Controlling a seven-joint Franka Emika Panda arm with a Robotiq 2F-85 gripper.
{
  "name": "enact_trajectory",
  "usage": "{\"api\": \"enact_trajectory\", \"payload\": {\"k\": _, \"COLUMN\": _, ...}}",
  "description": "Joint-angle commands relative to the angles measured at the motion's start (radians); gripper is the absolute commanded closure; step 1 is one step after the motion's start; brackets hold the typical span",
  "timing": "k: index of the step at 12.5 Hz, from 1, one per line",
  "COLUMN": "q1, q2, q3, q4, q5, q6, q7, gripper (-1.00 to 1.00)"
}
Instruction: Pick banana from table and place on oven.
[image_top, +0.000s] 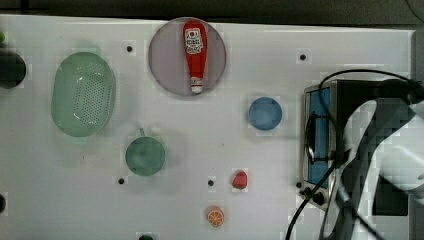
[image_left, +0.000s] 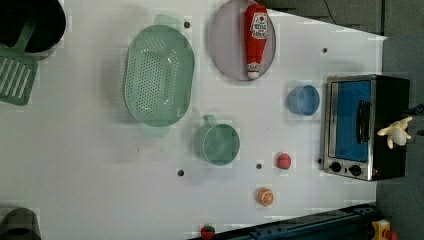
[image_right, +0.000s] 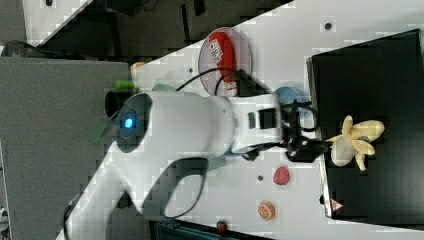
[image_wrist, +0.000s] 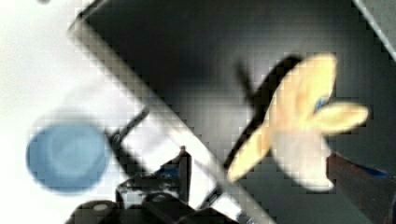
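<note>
Banana (image_right: 356, 141) is lying on my oven (image_right: 372, 65) top, just beyond the claw (image_right: 312, 145); its fingers are standing wide open.

The white counter (image_left: 100, 165) carries a green colander (image_left: 159, 75), a grey plate (image_left: 222, 45) with a red ketchup bottle (image_left: 255, 40) lying on it, a green cup (image_left: 218, 143), a blue bowl (image_left: 303, 100), a small red piece (image_left: 283, 161) and an orange slice (image_left: 265, 196). At the left view's right stands the oven (image_left: 365, 127), its blue glass door facing the counter. The pale banana (image_left: 396, 132) rests on the oven's black top. A green spatula (image_left: 17, 70) lies at the left view's far left.
</note>
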Motion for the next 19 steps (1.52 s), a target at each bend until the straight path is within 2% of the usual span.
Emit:
{"api": "enact_trajectory", "payload": {"k": 1, "q1": 0.068, "q2": -0.138, "q3": 0.077, "q4": 0.028, "q5": -0.009, "q6": -0.121, "q7": 0.059, "gripper": -1.0}}
{"api": "enact_trajectory", "payload": {"k": 5, "q1": 0.12, "q2": -0.303, "q3": 0.232, "q4": 0.009, "q5": -0.01, "q6": -0.247, "q7": 0.501, "gripper": -1.0}}
{"api": "enact_trajectory", "payload": {"k": 9, "q1": 0.136, "q2": -0.441, "q3": 0.413, "q4": -0.082, "q5": -0.014, "q6": -0.254, "q7": 0.886, "gripper": -1.0}}
{"api": "enact_trajectory", "payload": {"k": 12, "q1": 0.136, "q2": -0.5, "q3": 0.483, "q4": -0.119, "q5": -0.012, "q6": -0.282, "q7": 0.937, "gripper": -1.0}}
{"api": "enact_trajectory", "payload": {"k": 19, "q1": 0.134, "q2": -0.521, "q3": 0.486, "q4": -0.129, "q5": -0.013, "q6": -0.287, "q7": 0.937, "gripper": -1.0}}
